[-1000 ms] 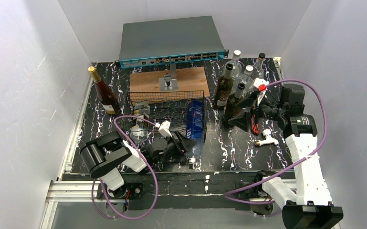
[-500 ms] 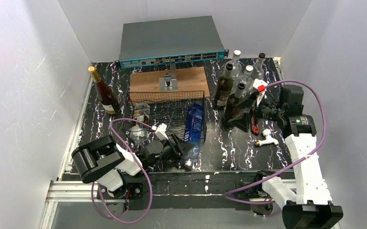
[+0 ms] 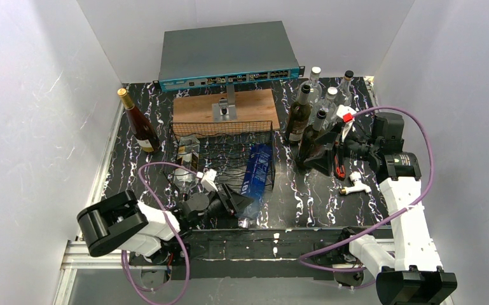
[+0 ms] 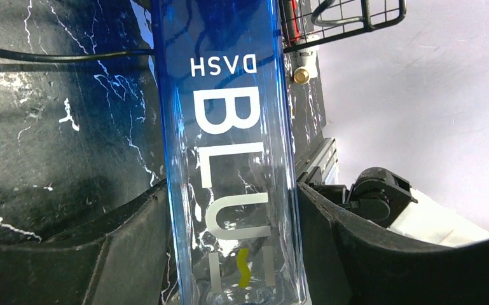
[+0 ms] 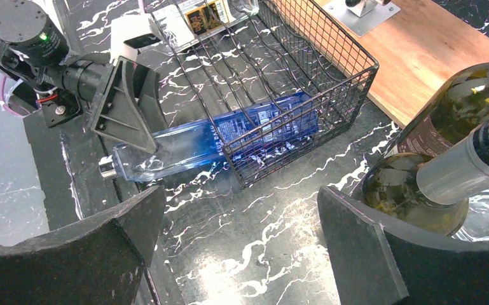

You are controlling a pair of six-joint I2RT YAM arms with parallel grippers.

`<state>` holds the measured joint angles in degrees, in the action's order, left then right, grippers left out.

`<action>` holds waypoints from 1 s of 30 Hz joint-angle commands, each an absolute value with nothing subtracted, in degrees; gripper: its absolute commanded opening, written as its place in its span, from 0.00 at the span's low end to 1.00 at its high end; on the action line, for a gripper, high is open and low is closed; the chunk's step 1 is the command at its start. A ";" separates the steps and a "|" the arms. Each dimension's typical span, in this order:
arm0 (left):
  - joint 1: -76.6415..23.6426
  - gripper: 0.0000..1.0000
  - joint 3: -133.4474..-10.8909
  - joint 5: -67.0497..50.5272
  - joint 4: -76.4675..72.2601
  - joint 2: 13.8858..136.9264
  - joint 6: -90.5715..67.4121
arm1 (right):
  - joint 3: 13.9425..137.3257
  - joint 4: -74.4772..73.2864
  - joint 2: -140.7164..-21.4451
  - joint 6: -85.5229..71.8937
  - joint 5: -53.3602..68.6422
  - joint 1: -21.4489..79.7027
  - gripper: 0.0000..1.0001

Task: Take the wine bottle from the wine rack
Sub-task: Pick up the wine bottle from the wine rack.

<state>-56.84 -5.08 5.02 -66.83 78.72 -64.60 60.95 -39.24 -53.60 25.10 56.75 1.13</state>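
The wine bottle (image 3: 255, 173) is clear blue glass with white lettering and lies slanted on its side. Its base end still rests inside the right end of the black wire wine rack (image 3: 219, 147), and its neck points at the near table edge. My left gripper (image 3: 238, 203) is shut on the bottle's upper body, a black finger against each side (image 4: 229, 197). The right wrist view shows the bottle (image 5: 216, 143) sticking out of the rack (image 5: 330, 76). My right gripper (image 5: 238, 210) is open over bare tabletop right of the rack, near the standing bottles.
A second, clear bottle (image 3: 186, 164) lies in the rack's left end. A wooden board (image 3: 224, 108) and a grey network switch (image 3: 229, 54) sit behind the rack. Several upright bottles (image 3: 311, 117) stand at the right and one (image 3: 138, 124) at the left. A white fitting (image 3: 356, 185) lies near the right arm.
My left arm has drawn back toward the near left, sliding the blue bottle further out of the rack and swinging its neck leftward. The right arm has not moved.
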 commanded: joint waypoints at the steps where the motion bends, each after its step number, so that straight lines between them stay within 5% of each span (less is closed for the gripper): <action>1: -56.93 0.00 -3.63 5.30 -68.10 73.54 -62.29 | 60.66 -38.41 -53.73 25.84 57.31 0.97 0.98; 17: -56.93 0.00 -0.66 2.23 -51.92 54.30 -62.91 | 61.51 -44.24 -56.17 34.38 57.00 4.13 0.98; 30: -56.98 0.00 -1.58 1.29 -43.30 47.30 -63.00 | 59.38 -45.95 -62.48 51.14 46.21 25.52 0.95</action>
